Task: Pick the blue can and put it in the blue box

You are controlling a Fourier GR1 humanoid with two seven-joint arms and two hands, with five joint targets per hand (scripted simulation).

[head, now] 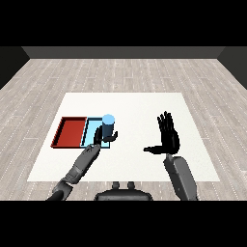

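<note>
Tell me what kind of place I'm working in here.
Probably a bare test room: a white table on grey plank flooring, holding only a red tray, a light blue tray and a blue can.

Much of the blue tray (90, 126) is covered by the can (108, 126) and the left hand (100, 137). The can's lower part is hidden behind that hand, so it cannot be told whether the can stands on the tray's floor or is held above it. The left forearm (79, 166) is cut off at the lower edge, as is the right forearm (181, 177).
</note>
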